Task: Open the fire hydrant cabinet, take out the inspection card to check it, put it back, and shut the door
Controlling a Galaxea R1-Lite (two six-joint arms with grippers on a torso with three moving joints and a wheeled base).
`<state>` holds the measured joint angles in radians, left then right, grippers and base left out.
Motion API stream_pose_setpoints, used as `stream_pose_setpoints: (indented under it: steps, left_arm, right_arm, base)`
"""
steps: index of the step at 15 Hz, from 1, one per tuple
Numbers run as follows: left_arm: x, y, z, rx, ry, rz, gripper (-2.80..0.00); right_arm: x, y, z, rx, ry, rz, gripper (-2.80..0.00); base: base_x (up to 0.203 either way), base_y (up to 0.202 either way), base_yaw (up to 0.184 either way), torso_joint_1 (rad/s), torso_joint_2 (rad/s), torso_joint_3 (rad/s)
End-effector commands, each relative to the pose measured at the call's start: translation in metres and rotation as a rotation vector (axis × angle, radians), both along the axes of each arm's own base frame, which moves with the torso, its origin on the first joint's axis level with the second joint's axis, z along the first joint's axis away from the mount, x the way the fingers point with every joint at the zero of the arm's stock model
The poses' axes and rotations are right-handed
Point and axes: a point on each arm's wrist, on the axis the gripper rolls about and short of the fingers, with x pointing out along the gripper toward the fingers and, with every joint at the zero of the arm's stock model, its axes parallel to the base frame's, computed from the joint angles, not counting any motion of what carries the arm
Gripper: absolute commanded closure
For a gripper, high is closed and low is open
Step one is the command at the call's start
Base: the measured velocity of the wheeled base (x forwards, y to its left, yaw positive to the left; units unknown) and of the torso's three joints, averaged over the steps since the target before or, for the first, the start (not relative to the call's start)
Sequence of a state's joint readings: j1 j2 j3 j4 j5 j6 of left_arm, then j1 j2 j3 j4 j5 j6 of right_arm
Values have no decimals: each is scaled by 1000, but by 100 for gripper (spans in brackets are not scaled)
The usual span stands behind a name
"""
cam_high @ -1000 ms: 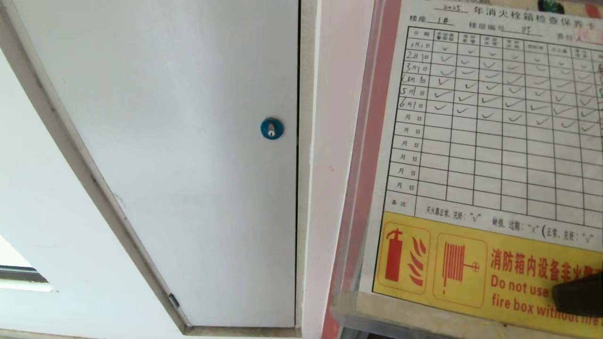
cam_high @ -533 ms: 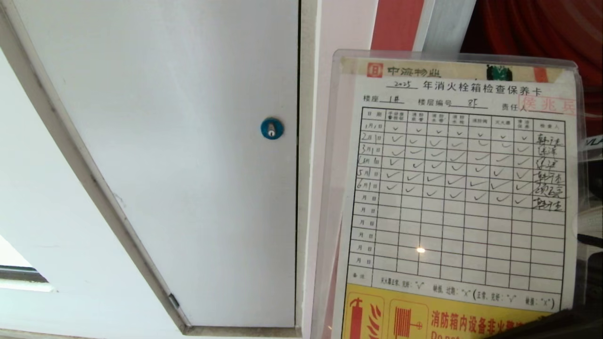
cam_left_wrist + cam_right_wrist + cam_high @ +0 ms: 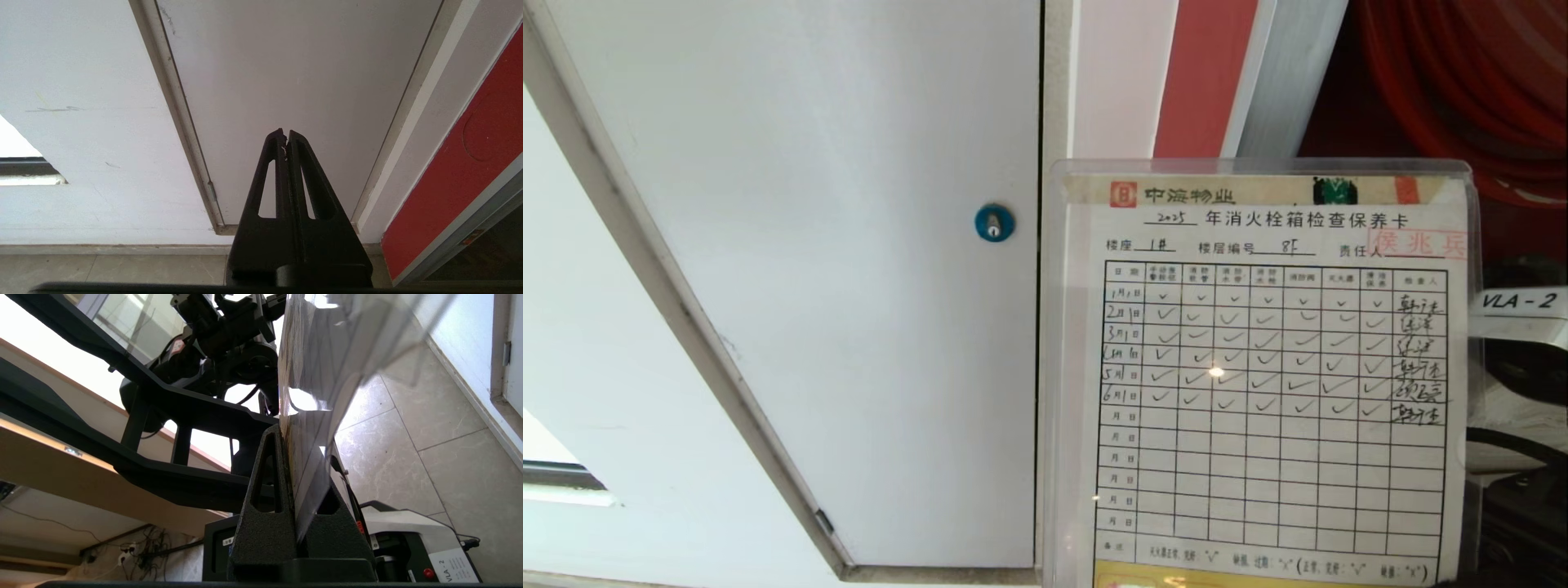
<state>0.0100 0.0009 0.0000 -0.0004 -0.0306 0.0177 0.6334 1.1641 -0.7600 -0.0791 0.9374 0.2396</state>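
The right gripper [image 3: 295,506] is clamped on the inspection card [image 3: 1262,376] at five o'clock before the robot's head — the checking step. Next it goes back into the cabinet [image 3: 1421,82] — carefully. The left gripper [image 3: 286,141] is closed, empty.

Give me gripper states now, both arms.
Left gripper: shut, empty, parked by the white panel.
Right gripper: shut on the inspection card, held up to the head camera.
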Motion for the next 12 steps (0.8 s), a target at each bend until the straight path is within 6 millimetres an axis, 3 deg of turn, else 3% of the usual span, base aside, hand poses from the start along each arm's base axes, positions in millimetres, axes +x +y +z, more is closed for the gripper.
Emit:
stream_pose_setpoints:
  steps: [1,12]
  left_arm:
    - [0,0,0,1,1,1,0]
    - [0,0,0,1,2,1,0]
  right_arm:
    - [0,0,-1,-2,8,6,0]
    - [-1,3,-6,-13,7,28,0]
  base:
    - [0,0,0,0,0,0]
    - [0,0,0,0,0,0]
